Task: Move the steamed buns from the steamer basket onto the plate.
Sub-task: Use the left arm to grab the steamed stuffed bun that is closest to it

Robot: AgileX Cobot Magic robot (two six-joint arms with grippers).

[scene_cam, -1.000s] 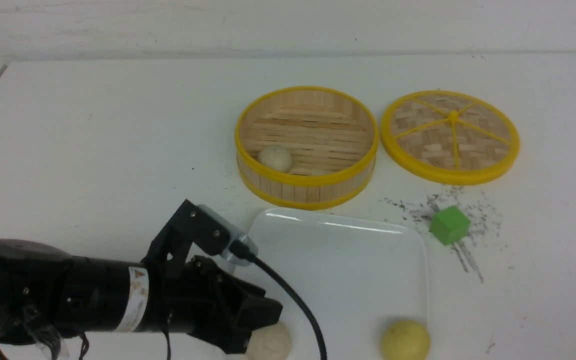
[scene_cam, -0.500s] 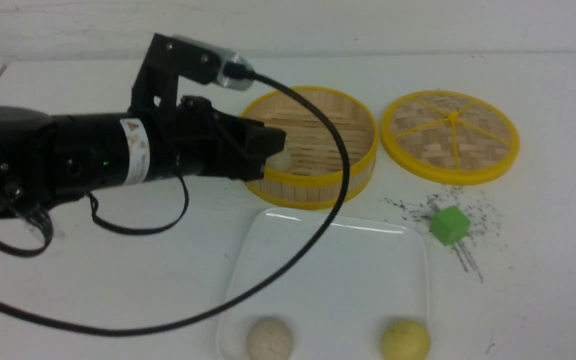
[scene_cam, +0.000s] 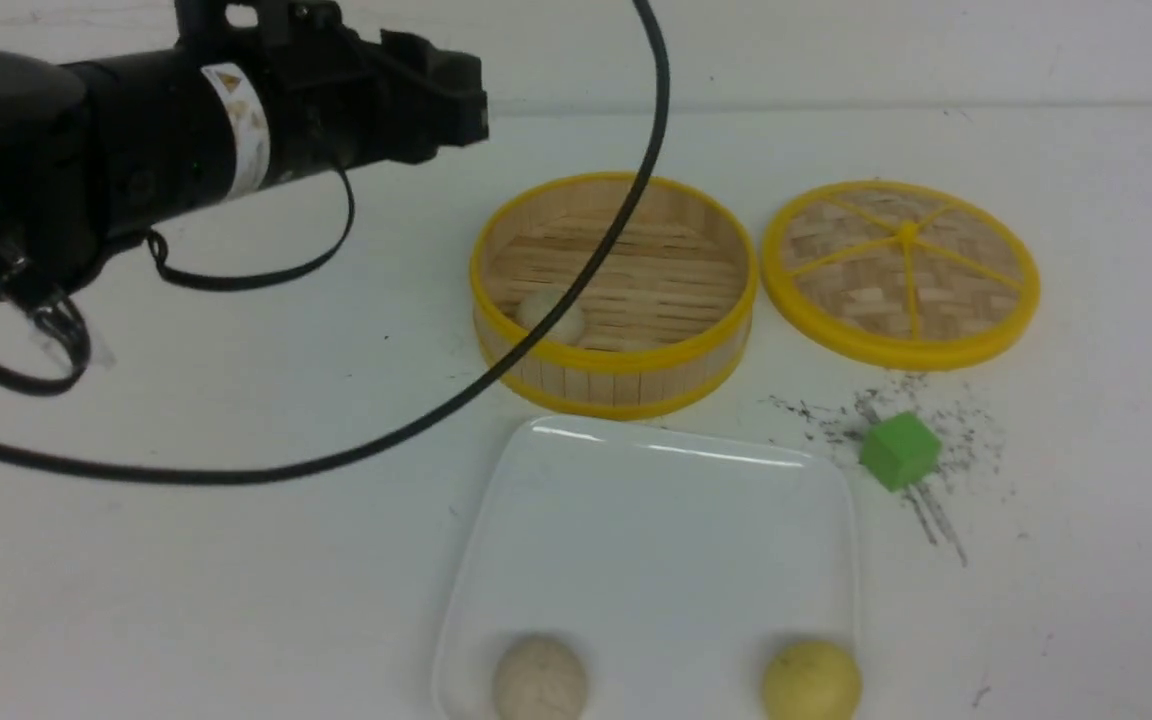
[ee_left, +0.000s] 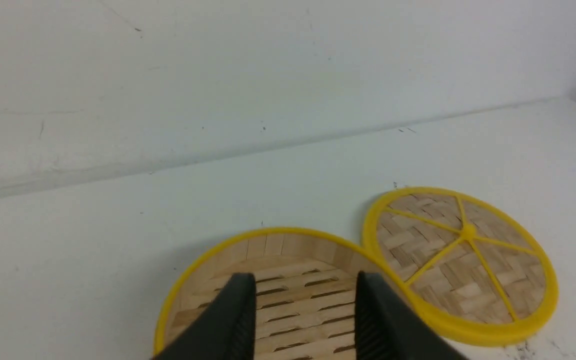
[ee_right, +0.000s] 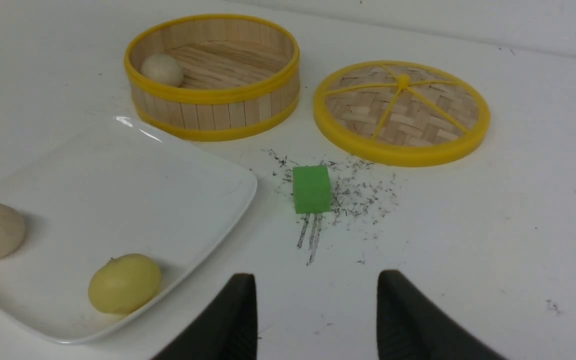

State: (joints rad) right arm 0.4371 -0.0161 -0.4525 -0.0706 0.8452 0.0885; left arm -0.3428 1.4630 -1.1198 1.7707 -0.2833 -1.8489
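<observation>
The bamboo steamer basket point(scene_cam: 616, 385) holds one off-white bun point(scene_cam: 551, 315) at its near left wall; both show in the right wrist view, basket point(ee_right: 213, 117) and bun point(ee_right: 162, 69). The white plate point(scene_cam: 656, 500) carries an off-white bun point(scene_cam: 539, 678) and a pale yellow bun point(scene_cam: 810, 680) along its near edge. My left gripper point(scene_cam: 471, 95) hangs high, left of and behind the basket; in the left wrist view it point(ee_left: 305, 280) is open and empty over the basket floor point(ee_left: 293, 310). My right gripper point(ee_right: 316, 280) is open and empty above bare table.
The flat woven lid point(scene_cam: 901, 270) lies right of the basket. A green cube point(scene_cam: 899, 450) sits on dark scribbles right of the plate. My left arm's black cable point(scene_cam: 536, 330) drapes across the basket's left side down to the table.
My left arm has risen from the plate's near left corner, where it left the off-white bun, and swung up and back to high beside the basket.
</observation>
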